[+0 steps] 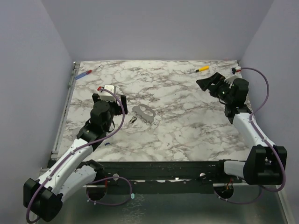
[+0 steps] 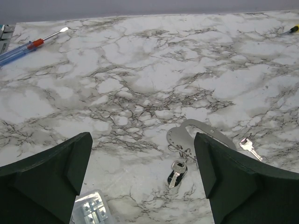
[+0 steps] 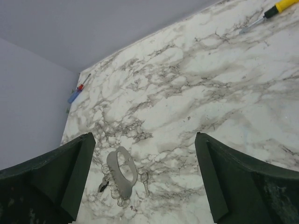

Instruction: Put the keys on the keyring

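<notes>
The keys (image 1: 143,112) and keyring lie mid-table as a pale silver cluster: a flat oval plate with a row of holes (image 2: 183,134), also in the right wrist view (image 3: 122,171), and a loose small key (image 2: 247,147) beside it. The keyring (image 2: 183,150) is the plate with thin wire loops at its edge. A small key on a dark tag (image 2: 177,171) lies at the loops, and shows as a dark glinting speck from above (image 1: 133,119). My left gripper (image 1: 110,99) is open and empty, just left of the cluster. My right gripper (image 1: 211,83) is open and empty, raised at the far right.
A blue-and-red screwdriver (image 1: 84,73) lies at the far left corner. A yellow-handled screwdriver (image 1: 202,69) lies at the far right. A small clear plastic box (image 1: 110,88) sits by the left gripper and shows low in the left wrist view (image 2: 91,210). Grey walls enclose the table.
</notes>
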{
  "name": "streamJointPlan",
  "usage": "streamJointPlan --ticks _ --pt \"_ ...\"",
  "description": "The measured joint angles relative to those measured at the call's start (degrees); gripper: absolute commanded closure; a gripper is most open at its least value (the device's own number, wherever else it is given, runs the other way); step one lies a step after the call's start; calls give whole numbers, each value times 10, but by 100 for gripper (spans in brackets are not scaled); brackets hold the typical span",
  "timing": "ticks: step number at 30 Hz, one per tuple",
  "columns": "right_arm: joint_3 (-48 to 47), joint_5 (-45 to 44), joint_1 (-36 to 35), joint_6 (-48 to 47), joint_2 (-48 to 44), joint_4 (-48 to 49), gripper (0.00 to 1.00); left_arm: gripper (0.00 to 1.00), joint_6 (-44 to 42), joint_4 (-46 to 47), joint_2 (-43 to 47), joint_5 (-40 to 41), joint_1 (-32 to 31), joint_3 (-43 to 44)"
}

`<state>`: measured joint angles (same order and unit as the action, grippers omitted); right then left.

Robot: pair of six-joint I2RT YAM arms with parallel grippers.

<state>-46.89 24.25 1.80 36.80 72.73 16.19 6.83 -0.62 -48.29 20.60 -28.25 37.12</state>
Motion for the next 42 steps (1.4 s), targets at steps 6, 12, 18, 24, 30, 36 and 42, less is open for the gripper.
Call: streamJointPlan --ticks 6,12,18,24,30,36,42 --pt "13 -49 -36 -33 -52 -98 0 1 0 0 2 0 0 0" --pt "-25 -160 -163 -81 -56 -214 0 1 0 0 7 0 0 0" --pt "-110 -268 -262 -121 -31 -308 0 1 0 0 8 0 0 0" --pt "-122 -306 -332 -151 -16 -348 0 3 0 0 8 0 0 0" --pt "-87 -256 -344 -172 12 -333 1 11 0 0 8 -1 0 0" --pt "-93 -226 -369 -186 93 -320 10 24 -1 0 0 -14 0 0" --pt "-170 -235 -393 -173 179 -333 10 33 -7 1 -7 -46 0 0"
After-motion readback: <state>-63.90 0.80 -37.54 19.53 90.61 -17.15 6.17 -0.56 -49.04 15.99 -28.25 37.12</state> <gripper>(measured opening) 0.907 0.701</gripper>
